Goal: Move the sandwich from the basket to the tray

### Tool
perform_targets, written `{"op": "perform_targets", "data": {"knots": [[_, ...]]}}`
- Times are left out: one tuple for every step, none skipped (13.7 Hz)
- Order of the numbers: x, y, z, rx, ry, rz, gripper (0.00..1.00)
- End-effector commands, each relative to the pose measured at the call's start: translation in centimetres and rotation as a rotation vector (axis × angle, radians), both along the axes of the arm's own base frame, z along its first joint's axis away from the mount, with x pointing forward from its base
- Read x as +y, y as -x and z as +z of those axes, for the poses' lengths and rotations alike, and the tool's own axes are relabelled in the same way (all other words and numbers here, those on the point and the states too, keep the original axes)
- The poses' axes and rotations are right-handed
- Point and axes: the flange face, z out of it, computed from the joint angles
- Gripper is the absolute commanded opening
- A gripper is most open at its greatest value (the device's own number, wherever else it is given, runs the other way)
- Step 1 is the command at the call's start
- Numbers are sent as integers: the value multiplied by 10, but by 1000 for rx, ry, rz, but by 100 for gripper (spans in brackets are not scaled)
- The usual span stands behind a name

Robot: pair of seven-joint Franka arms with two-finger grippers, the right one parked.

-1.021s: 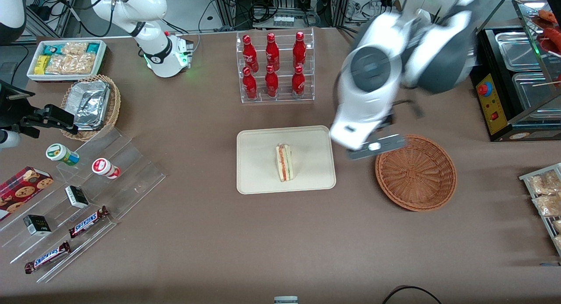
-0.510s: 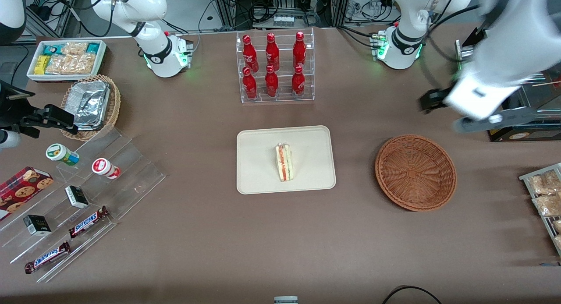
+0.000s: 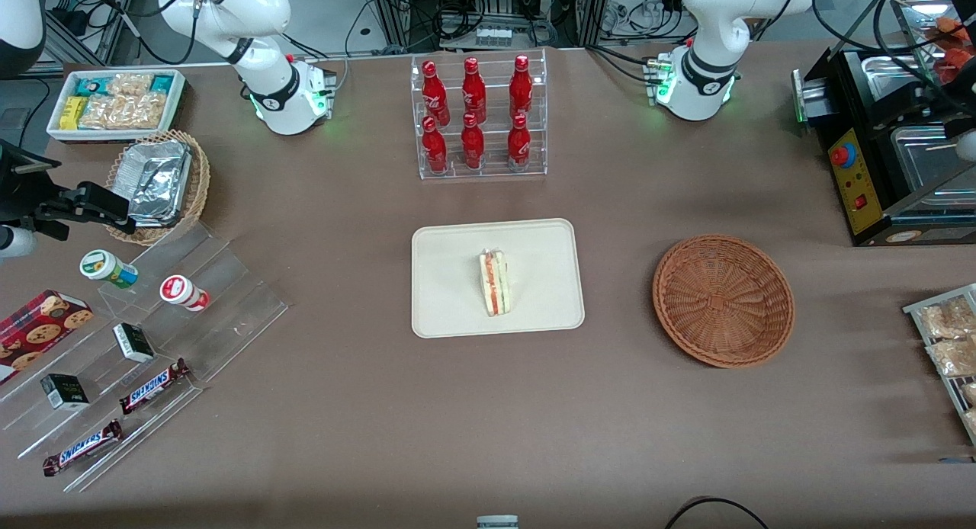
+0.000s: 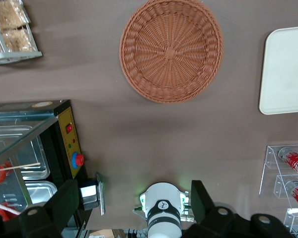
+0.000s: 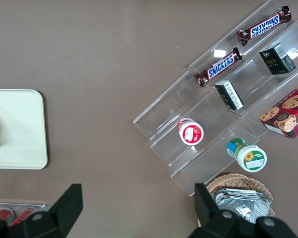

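Having swung away from above the basket, left arm's gripper [image 4: 131,210] now hanging high over the table's working-arm end, fingers spread wide, gripping nothing. Lying mid-frame in the front view, tray [image 3: 450,285]. Sitting right of it, apart, basket [image 3: 723,300]. Resting on the tray's centre, sandwich [image 3: 494,283].

A robot lab staged as a snack shop: bottle rack [image 3: 480,117], candy shelves [image 3: 130,361], cabling.
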Motion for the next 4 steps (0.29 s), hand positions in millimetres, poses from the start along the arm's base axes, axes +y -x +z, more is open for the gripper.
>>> {"op": "perform_targets", "data": {"knots": [[-14, 7, -5, -8, -2, 19, 100], [-24, 6, -5, -12, -6, 24, 100], [-31, 5, -5, -15, -10, 27, 100], [-36, 4, -4, -21, -12, 23, 100]]}}
